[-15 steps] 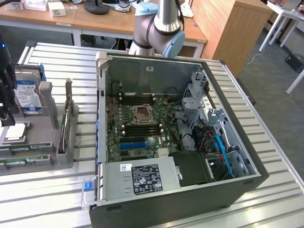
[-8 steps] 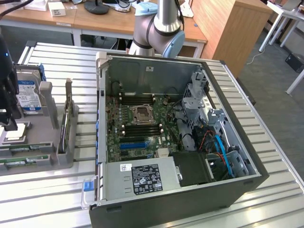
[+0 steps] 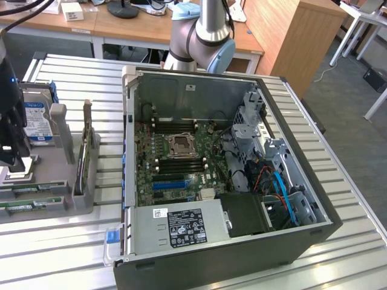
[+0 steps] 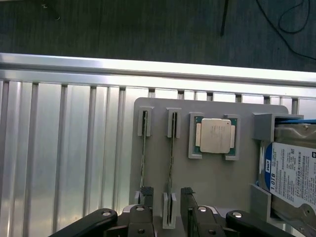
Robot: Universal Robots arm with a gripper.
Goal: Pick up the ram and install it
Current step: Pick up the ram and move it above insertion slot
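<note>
The gripper (image 4: 166,195) hangs with jaws wide astride the ram (image 4: 171,148), which stands on edge in the grey parts tray (image 4: 217,182) beside the open computer case (image 3: 193,90). The pick-up step appears under way, with nothing held. A clean grasp likely calls for closing squarely on the thin board.

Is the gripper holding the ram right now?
No, the gripper is open, and the ram stands in its slot on the gray tray.

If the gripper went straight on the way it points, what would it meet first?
Likely the ram stick standing on edge in the gray tray, right under the open gripper; depth is unclear.
</note>
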